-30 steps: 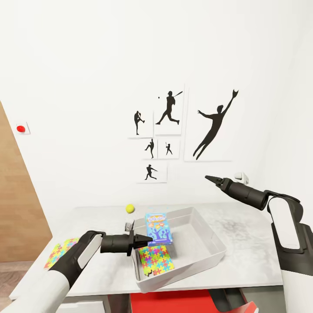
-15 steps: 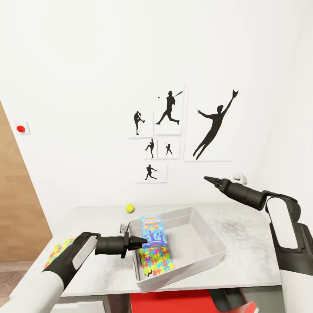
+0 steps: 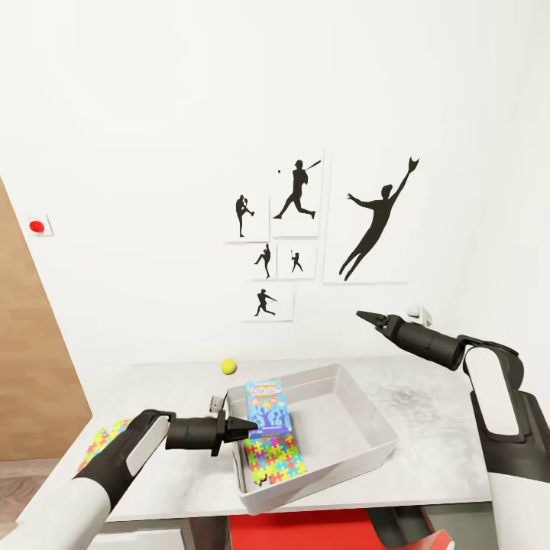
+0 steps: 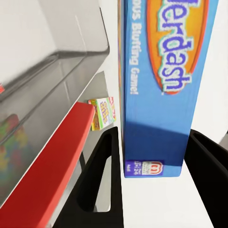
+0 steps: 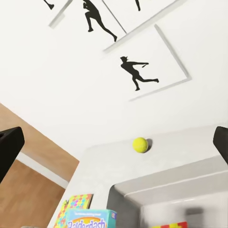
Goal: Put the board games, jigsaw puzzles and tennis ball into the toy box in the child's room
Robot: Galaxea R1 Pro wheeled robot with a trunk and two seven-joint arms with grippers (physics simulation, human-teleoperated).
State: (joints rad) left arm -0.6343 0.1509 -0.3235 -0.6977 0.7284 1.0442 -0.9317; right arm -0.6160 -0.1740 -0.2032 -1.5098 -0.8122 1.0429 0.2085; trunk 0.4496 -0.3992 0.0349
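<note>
Head view: your left pincer (image 3: 248,425) grips the board game (image 3: 267,409) upright over the toy box (image 3: 359,435) — poised for release; right pincer (image 3: 365,316) spread, empty.

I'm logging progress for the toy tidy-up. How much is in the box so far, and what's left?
Done: one jigsaw puzzle lies inside the toy box. In hand: the left gripper holds a blue board game upright over the box, not yet released. Left on the table: the tennis ball and a second puzzle. The right gripper is empty, fingers spread.
</note>
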